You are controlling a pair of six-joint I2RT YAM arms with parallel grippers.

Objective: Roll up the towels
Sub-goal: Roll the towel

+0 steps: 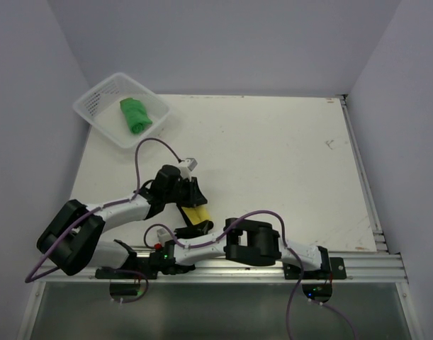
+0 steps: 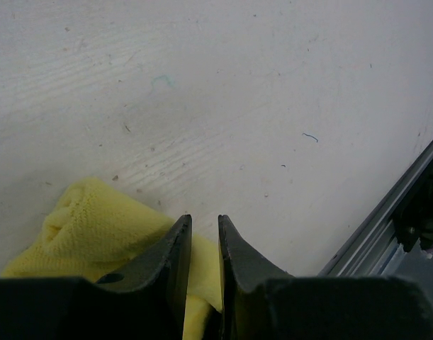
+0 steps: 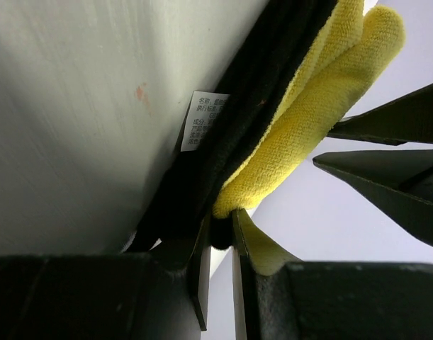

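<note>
Yellow towel (image 1: 198, 214): a soft cloth with a black reverse face (image 3: 259, 85), gathered into a narrow bundle and held by the right claw close to the table's near edge. The left claw (image 2: 204, 234) has its jaws almost together, holding nothing, with yellow cloth that shows behind the slit. The rest of the towel bulges out to that claw's left and rests on the white table (image 2: 273, 106).

The right claw (image 3: 220, 237) is clenched on the bundle's end, where yellow folds lap over the black face. A white care label (image 3: 204, 120) lies against the black edge just beyond its tips. The left claw's dark fingers (image 3: 400, 188) stand just beside the yellow folds on the other side.

Ahead of the left claw, white table surface runs on towards the far edge. An aluminium rail (image 2: 386, 234) marks the near edge to its right, near the claw.

The green towel (image 1: 135, 115) lies bundled in a white mesh basket (image 1: 96, 101) at the far-left corner, well apart from both claws. Lavender walls (image 1: 223, 42) bound the table at the back and sides.
</note>
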